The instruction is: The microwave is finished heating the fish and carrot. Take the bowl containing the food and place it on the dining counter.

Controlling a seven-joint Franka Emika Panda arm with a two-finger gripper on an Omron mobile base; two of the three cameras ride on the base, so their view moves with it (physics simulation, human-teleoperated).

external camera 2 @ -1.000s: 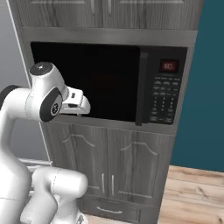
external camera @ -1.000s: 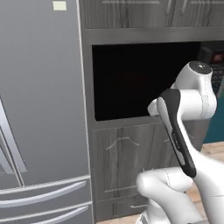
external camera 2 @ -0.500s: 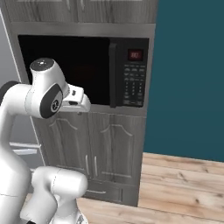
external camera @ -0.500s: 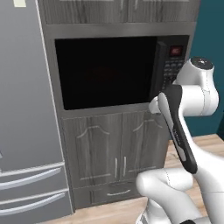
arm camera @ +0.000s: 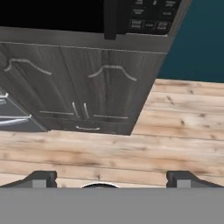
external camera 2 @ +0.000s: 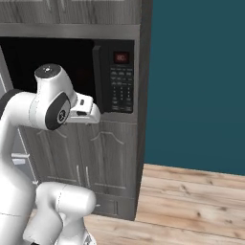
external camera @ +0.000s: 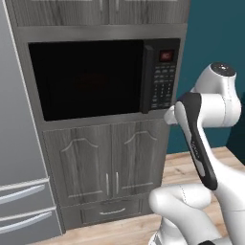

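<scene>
At the far left of the left base view, a grey refrigerator [external camera: 16, 158] was seen, with two drawer handles running horizontally across its lower part. Just beside it, to the right, the microwave [external camera: 103, 76] was set into dark grey wood-grain cabinetry, above a pair of cabinet doors [external camera: 107, 162] and a shallow drawer [external camera: 112, 210]. Its door was shut, its long axis ran horizontally, and its dark glass front faced out toward the robot. The vertical bar handle [external camera: 146, 79] stood upright along the right edge of the glass, and the button panel [external camera: 162, 86] with its small red display [external camera: 166, 56] lay to the right of the handle. Nothing could be made out behind the dark glass. In the right base view the same microwave [external camera 2: 95, 76] was partly covered by the white arm, whose forearm crossed in front of the lower door. Further right, a teal wall [external camera 2: 196, 81] and a light wooden floor [external camera 2: 191, 201] were seen. In the hand view the gripper [arm camera: 109, 179] was aimed down at the floor boards in front of the cabinet, with its two dark fingertips [arm camera: 39, 178] spread wide apart and nothing held between them.
</scene>
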